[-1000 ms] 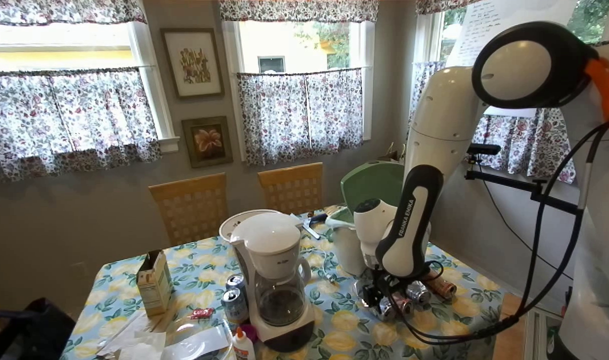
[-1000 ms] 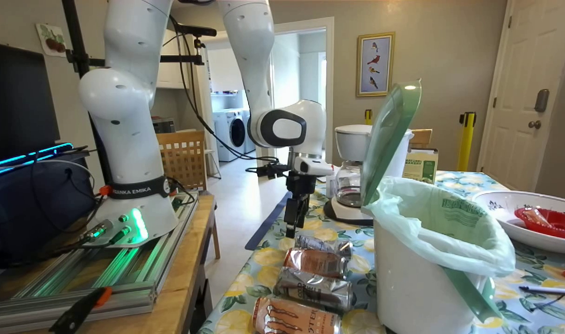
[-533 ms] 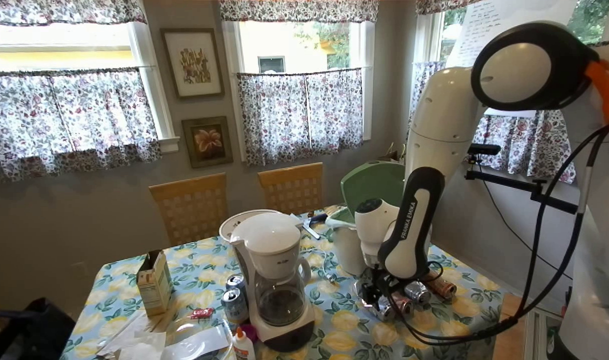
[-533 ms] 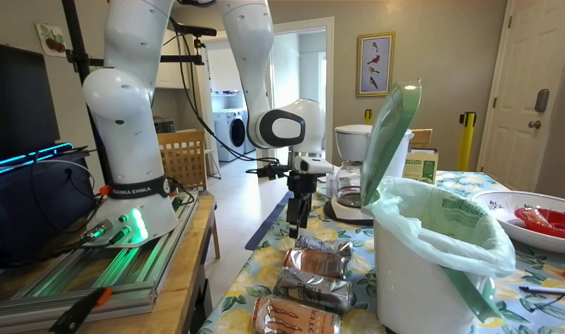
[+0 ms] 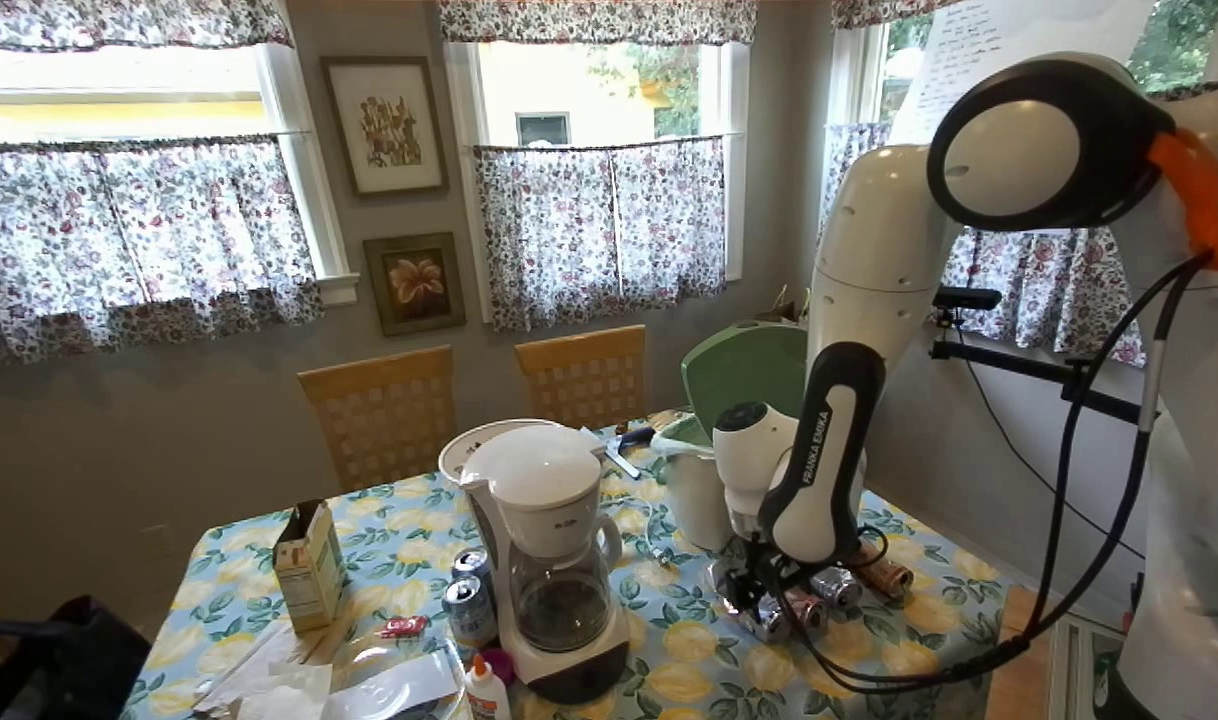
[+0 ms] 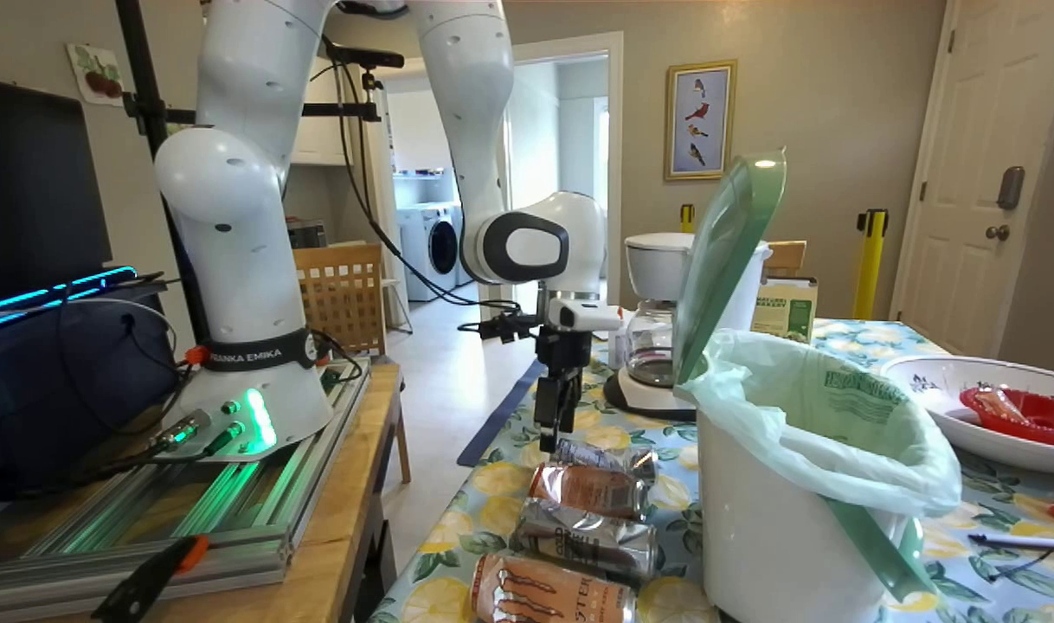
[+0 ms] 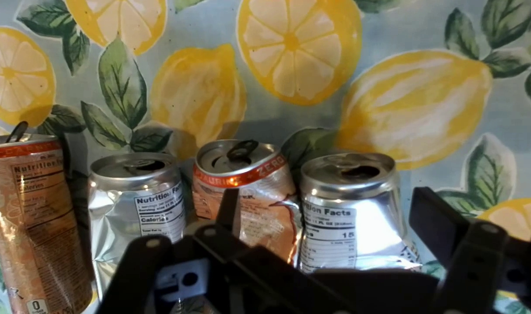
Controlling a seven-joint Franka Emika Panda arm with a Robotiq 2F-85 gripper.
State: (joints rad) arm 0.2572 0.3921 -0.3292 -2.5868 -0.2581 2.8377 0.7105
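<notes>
My gripper (image 7: 331,209) stands open, fingers pointing down, above the far end of a row of crushed cans. In the wrist view a silver can (image 7: 365,218) lies between the fingertips, with nothing gripped. The left finger overlaps a dented orange can (image 7: 265,213); whether it touches cannot be told. Further left lie another silver can (image 7: 158,209) and a taller orange can (image 7: 34,218). In an exterior view the gripper (image 6: 553,433) hangs just over the nearest silver can (image 6: 609,457). Beside the row stands a white bin (image 6: 769,528) with a pale green liner (image 6: 752,381).
The bin's green lid (image 6: 726,260) is raised. A white coffee maker (image 5: 559,500) stands on the lemon-patterned tablecloth, with upright cans (image 5: 469,610), a carton (image 5: 309,570) and a glue bottle (image 5: 484,690) near it. A white bowl (image 6: 908,372) sits beyond the bin.
The gripper has shifted slightly towards the bin and come down a little closer to the silver can. The arm's elbow has lowered. The jaws have stayed open; the cans have not moved.
</notes>
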